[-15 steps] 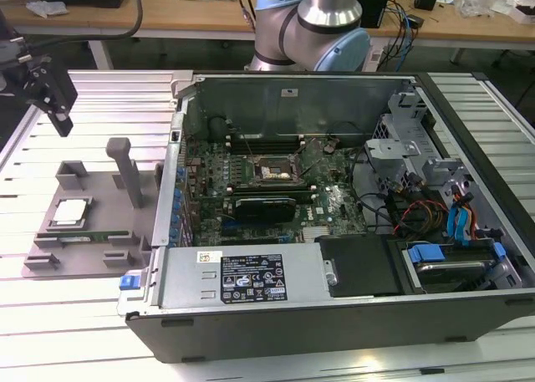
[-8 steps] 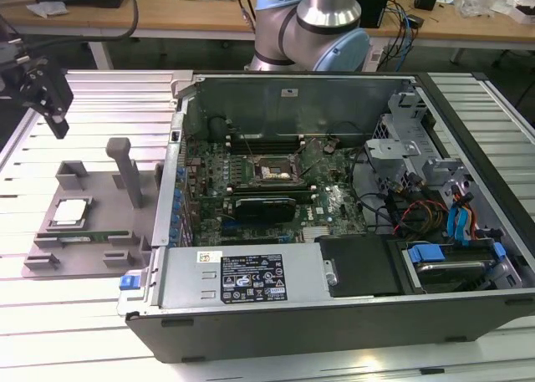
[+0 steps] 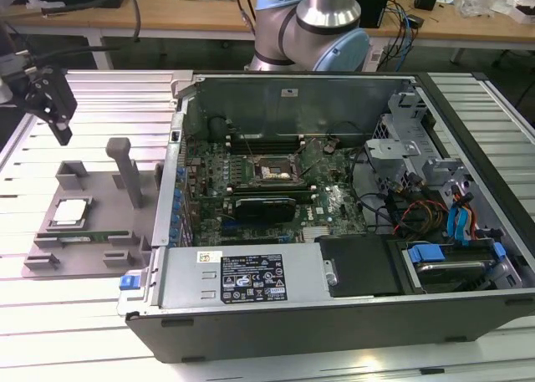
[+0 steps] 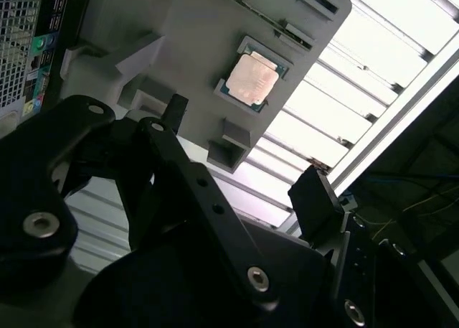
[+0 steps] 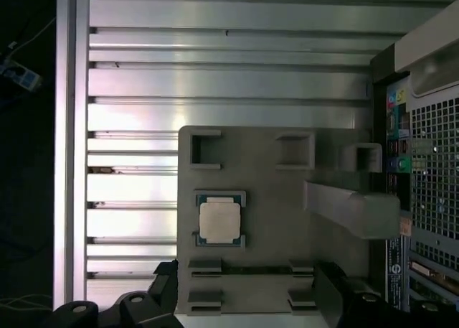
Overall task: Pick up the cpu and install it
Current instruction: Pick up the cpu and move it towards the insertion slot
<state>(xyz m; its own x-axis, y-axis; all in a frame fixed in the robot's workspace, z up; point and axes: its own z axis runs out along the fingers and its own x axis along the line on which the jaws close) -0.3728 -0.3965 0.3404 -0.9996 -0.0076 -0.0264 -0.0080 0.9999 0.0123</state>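
Slatted metal desk (image 3: 84, 332), open computer case (image 3: 334, 323) lying on its side at the near middle, inside facing up. Socket (image 3: 272, 171) on the board inside is uncovered, nothing silver seated in it.

Grey tray (image 3: 100, 190) sits flat on the desk by the edge on the exterior view's left, just beside the case wall. Long green memory stick (image 3: 84, 236) lies in the tray along its near edge, long axis parallel to that edge. cpu (image 3: 69, 212) is just behind the stick, in a square recess close to the tray edge away from the case. It lies flat, metal top up. It is square, so no real long axis, and its sides run parallel to the tray edges; same in the first wrist view (image 5: 219, 221). Grey post (image 3: 127, 173) stands upright on the tray, toward the case side.

Gripper (image 3: 54, 114) hangs in the air beyond the tray's far corner, well apart from the cpu, touching nothing. Its fingers (image 5: 163, 288) are spread wide with nothing between them.

Arm (image 3: 322, 14) rises behind the case at the desk's far edge
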